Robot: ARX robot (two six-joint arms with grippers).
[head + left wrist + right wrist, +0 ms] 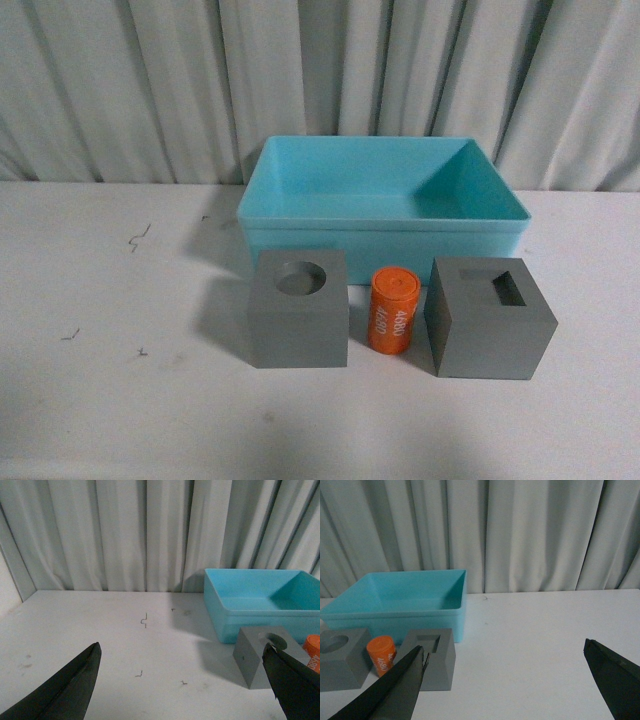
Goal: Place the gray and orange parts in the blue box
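Front view, markings first: the orange cylinder carries pale digits in two rows running down its length. The leading figures read "468"; the rest is too small to confirm.

Orientation: the orange cylinder stands on end, long axis vertical and flat cap up. It is on the white table between the two cubes, just beside each, with a slim gap on either side.

The round-hole gray cube sits to its left, square to the camera, with the hole in the top face opening upward. The rectangular-hole gray cube sits to its right, set nearly square, with a flat face toward the camera. Its slot is in the top face, with the long side running away from the camera toward the box.

The blue box lies just behind the three parts, open side up, its long axis running left to right across the view. A gray pleated curtain hangs behind it. All three parts rest on the table outside the box, before its near wall. Small dark scuff marks show on the table well to the left.

Left wrist view: the left gripper has its dark fingers spread wide with nothing between them. One finger partly covers the round-hole gray cube.

Right wrist view: the right gripper is likewise spread wide and holds nothing. The rectangular-hole gray cube shows beside one finger.
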